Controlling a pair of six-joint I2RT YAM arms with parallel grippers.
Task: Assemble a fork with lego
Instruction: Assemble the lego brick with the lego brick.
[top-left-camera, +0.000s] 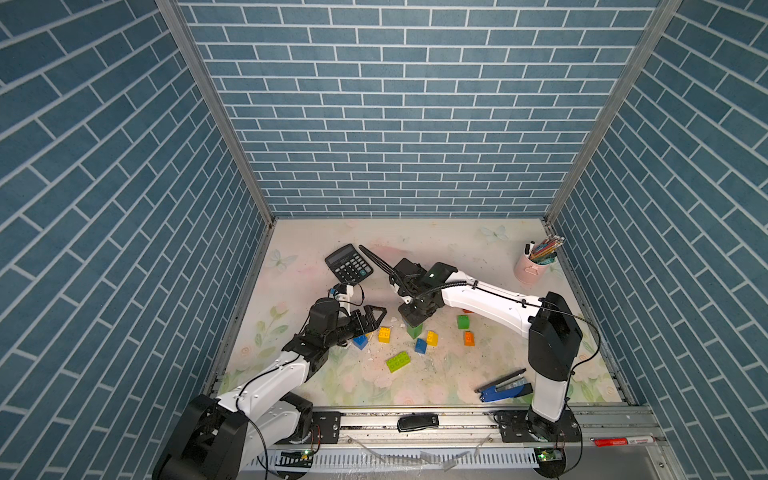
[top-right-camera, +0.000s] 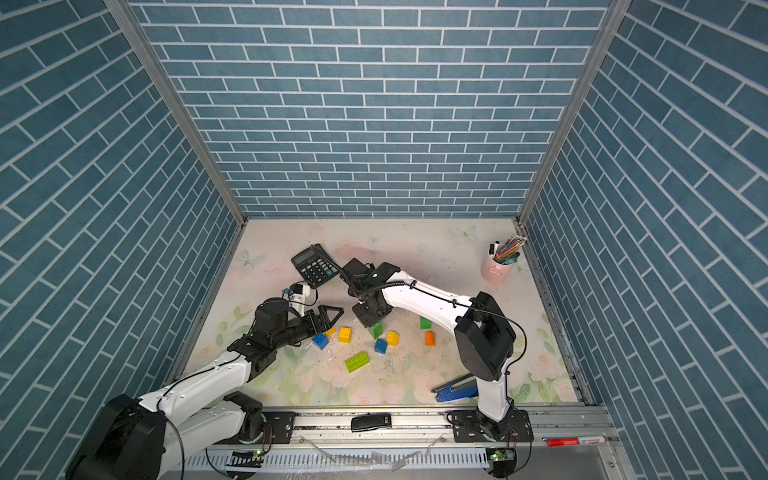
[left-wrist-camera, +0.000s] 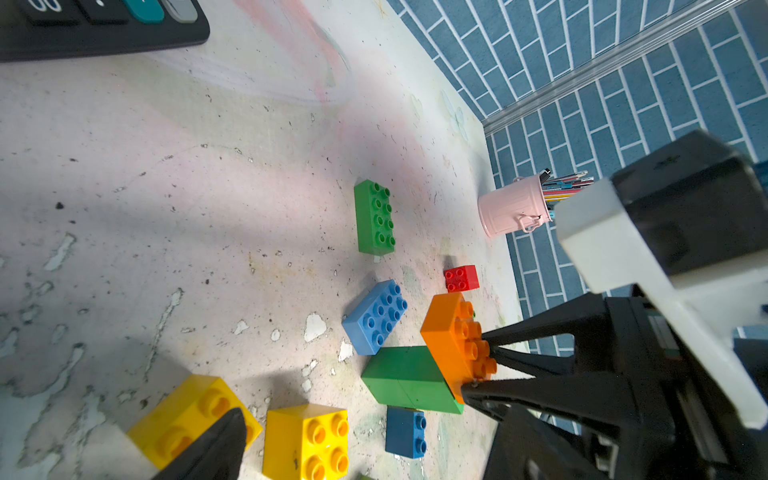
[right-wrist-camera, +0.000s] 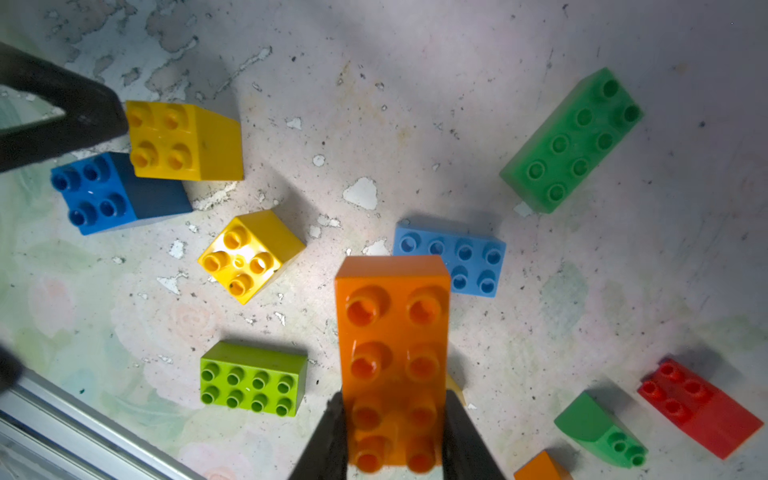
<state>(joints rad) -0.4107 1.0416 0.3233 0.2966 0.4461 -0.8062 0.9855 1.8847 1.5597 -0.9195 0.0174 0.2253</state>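
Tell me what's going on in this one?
The right gripper is shut on a long orange brick, holding it at the top of a green block; whether it is seated I cannot tell. The left gripper hangs open beside a yellow brick and a blue brick, holding nothing. A lime brick and others lie loose on the table.

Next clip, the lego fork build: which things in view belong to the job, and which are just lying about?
Job: orange brick, held in the jaws of the right gripper; green block under it; loose lime brick, yellow brick, blue brick, red brick.
Lying about: calculator, pink pencil cup, blue stapler, red marker.
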